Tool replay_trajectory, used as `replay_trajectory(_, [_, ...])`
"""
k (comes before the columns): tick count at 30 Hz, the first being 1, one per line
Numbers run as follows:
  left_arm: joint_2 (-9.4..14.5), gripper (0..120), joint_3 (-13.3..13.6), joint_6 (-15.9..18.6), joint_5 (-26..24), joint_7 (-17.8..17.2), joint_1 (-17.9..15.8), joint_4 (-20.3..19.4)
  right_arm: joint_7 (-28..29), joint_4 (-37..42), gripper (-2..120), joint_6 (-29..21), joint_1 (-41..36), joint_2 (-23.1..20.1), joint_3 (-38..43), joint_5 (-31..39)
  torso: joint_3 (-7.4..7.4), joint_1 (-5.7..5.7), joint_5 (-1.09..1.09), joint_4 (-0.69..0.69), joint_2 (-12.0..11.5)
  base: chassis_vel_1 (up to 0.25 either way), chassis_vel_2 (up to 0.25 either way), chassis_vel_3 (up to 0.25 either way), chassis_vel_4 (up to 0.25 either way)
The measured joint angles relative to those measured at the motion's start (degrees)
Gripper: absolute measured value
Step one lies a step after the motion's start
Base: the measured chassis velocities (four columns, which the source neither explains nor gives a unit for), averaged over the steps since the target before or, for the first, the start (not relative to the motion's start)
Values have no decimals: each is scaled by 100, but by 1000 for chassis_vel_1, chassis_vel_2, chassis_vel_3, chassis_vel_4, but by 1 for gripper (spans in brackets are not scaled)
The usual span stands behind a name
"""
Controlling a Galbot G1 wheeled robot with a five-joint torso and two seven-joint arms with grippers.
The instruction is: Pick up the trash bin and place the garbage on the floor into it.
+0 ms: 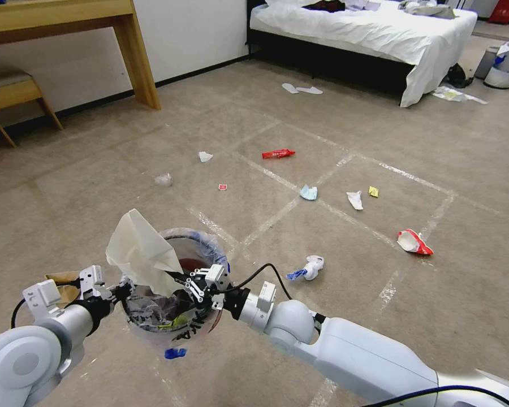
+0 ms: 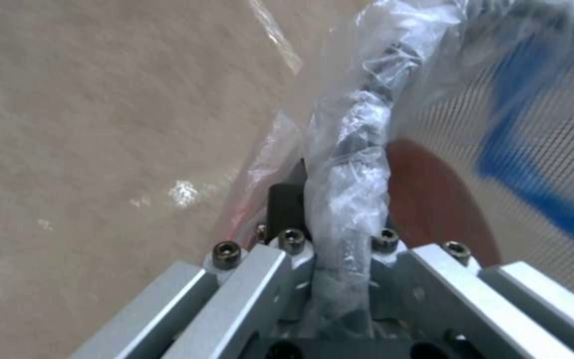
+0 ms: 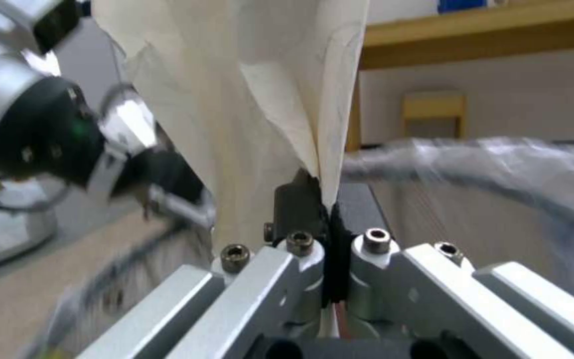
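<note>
The trash bin [image 1: 195, 249], dark mesh with a clear liner, hangs just above the floor [image 1: 322, 316]. My left gripper [image 1: 124, 291] is shut on its left rim; the left wrist view shows the liner-wrapped rim [image 2: 350, 164] clamped in my left gripper [image 2: 330, 219]. My right gripper [image 1: 176, 278] is shut on a large cream sheet of paper [image 1: 141, 251] standing up over the bin's mouth. The same paper [image 3: 267, 99] is pinched in my right gripper [image 3: 330, 209]. More garbage lies on the carpet: a red wrapper [image 1: 277, 153], a pale blue mask [image 1: 308, 193], a white-and-blue wad [image 1: 311, 267].
Also scattered are white papers [image 1: 355, 199], a yellow wrapper [image 1: 373, 191], a red-and-white wrapper [image 1: 414, 242], a tissue [image 1: 163, 180] and a blue scrap [image 1: 175, 353]. A brown bag [image 1: 62, 282] lies behind my left wrist. Bed [image 1: 379, 34], desk leg [image 1: 137, 62], stool [image 1: 8, 90], grey bin [image 1: 503, 65].
</note>
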Motion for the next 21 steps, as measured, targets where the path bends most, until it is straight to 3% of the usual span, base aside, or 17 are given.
replay_trajectory(4, [0, 1, 1, -12, 2, -1, -2, 7, 11, 46, 5, -6, -1, -26, 0, 7, 0, 0, 0, -1, 0, 0, 0, 0, 0])
replay_trajectory(6, [-2, 1, 8, -12, 1, 0, -5, 9, 11, 71, 17, -13, -10, -58, 0, 7, 0, 0, 0, -2, 0, 0, 0, 0, 0])
replay_trajectory(10, [-2, 1, 14, -12, 1, 1, -8, 9, 11, 83, 25, -14, -14, -76, 11, 7, 0, 0, 0, -1, 0, 0, 0, 0, 0])
replay_trajectory(12, [-2, 1, 21, -12, 1, 1, -17, 9, 12, 110, 38, -17, -15, -100, 31, 11, 0, 0, 0, -2, 0, 0, 0, 0, 0])
replay_trajectory(21, [-4, 1, 28, -12, 0, 1, -13, 5, 12, 139, 68, -29, -9, -112, 38, 26, 0, 0, 0, -2, 0, 0, 0, 0, 0])
